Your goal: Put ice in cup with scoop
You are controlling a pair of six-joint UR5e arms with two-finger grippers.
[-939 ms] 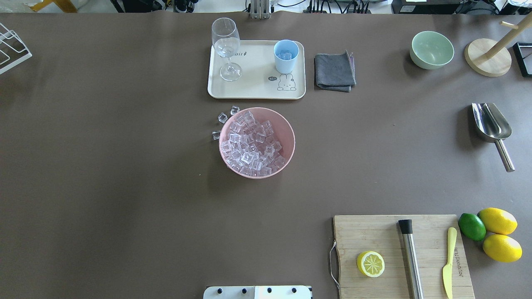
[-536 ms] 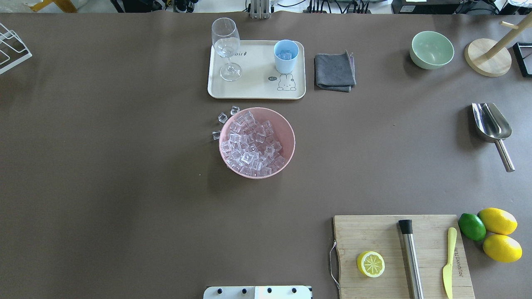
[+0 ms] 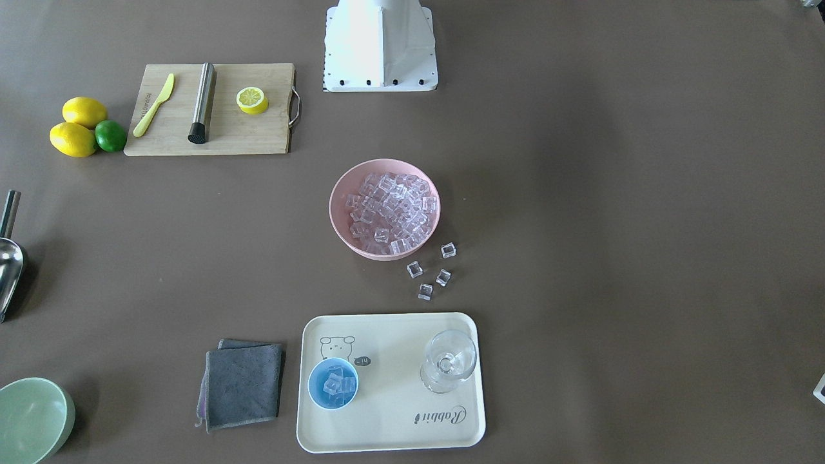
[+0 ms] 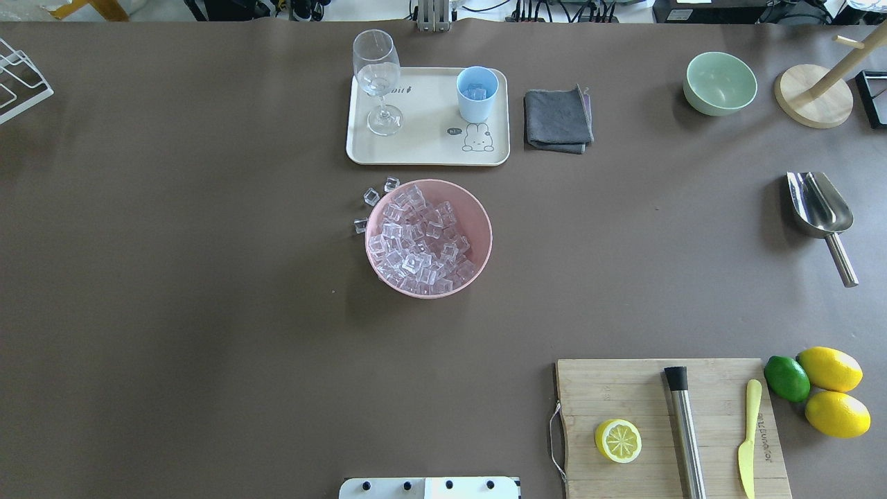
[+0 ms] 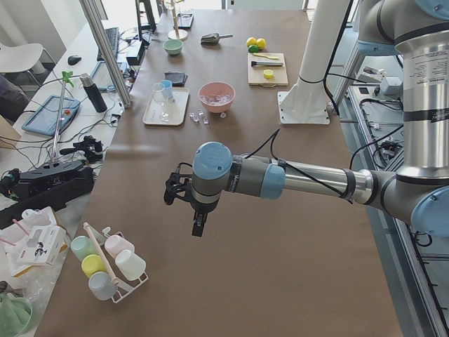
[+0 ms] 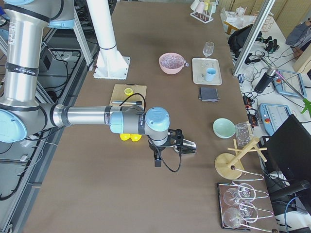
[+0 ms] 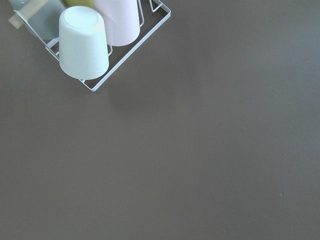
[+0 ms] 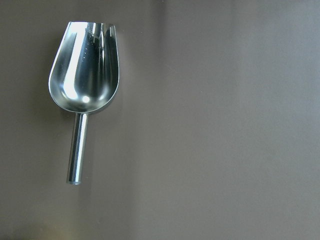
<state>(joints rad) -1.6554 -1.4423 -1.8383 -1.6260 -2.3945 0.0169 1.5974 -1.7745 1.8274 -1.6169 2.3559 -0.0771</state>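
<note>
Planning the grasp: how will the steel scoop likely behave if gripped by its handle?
The scoop looks like rigid polished metal, so probably stiff but slippery. Its round handle may twist in a grip. The pan is much bigger than the handle, so likely front-heavy.

scoop (image 3: 10,261) cut off, front view edge | L pincer (image 5: 170,194) + R pincer (image 6: 178,139): grip state unclear

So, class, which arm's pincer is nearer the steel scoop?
Right. The right pincer hangs close beside the scoop. The left pincer is far off on the robot's other side, by the cup rack.
</note>
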